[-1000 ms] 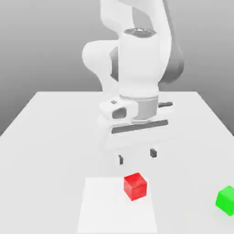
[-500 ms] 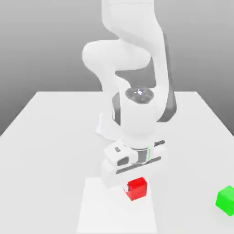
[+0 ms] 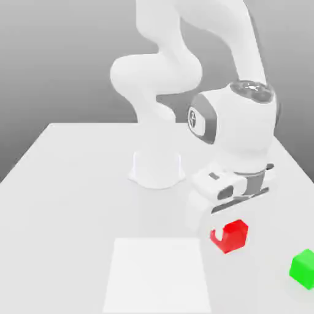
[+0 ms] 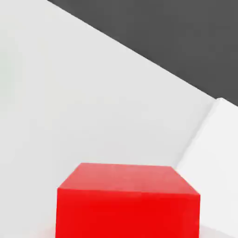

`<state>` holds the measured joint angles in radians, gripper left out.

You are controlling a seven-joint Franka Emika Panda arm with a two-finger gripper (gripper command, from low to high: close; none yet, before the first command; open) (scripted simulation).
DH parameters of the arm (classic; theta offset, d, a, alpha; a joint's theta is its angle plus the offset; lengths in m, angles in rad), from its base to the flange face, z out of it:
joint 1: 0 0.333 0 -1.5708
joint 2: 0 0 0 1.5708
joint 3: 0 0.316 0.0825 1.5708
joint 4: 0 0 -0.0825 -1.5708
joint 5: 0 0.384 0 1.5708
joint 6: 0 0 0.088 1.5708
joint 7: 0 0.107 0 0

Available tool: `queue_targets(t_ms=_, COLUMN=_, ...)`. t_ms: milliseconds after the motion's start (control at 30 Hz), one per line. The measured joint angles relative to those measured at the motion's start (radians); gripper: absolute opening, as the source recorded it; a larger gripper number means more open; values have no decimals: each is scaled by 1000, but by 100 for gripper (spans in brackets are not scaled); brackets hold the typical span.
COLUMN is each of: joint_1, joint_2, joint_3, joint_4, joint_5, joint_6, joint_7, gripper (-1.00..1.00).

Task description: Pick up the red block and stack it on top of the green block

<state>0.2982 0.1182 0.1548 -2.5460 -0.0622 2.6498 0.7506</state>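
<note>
The red block (image 3: 234, 237) is in the grasp of the end effector (image 3: 229, 237), clenched between its fingers and, as far as this angle lets me judge, held just above the desk (image 3: 67, 214). In the exterior view it sits between the white square (image 3: 158, 276) and the green block (image 3: 304, 268), apart from both. In the hand view the red block's top face looks level across the grip, with no plain tilt.

The green block rests on the desk toward the exterior view's right, partly cut off by the edge of that view. The step in hand seems to be the carry across, with the stacking yet to do.

What could go wrong: if the carry runs too low, the red block's underside could knock the green block and shove it out of place. The two cubes look alike in size, so a release off centre could leave the upper one overhanging and let it topple. Letting go too high might make it bounce or land askew; pressing down too hard might skid the lower block. A weak grip could let the cube twist on the way.

Counted: one red block, one green block, one white square, one arm with one end effector, one desk.
</note>
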Motion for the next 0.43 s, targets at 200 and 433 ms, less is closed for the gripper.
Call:
queue_targets(t_ms=200, joint_1=130, joint_2=111, joint_3=59, joint_4=188, joint_5=-28, joint_6=-70, joint_7=182, gripper=-100)
queue_targets(t_ms=433, joint_1=167, joint_2=234, joint_3=28, joint_4=208, joint_5=-78, joint_6=32, joint_7=230, gripper=100)
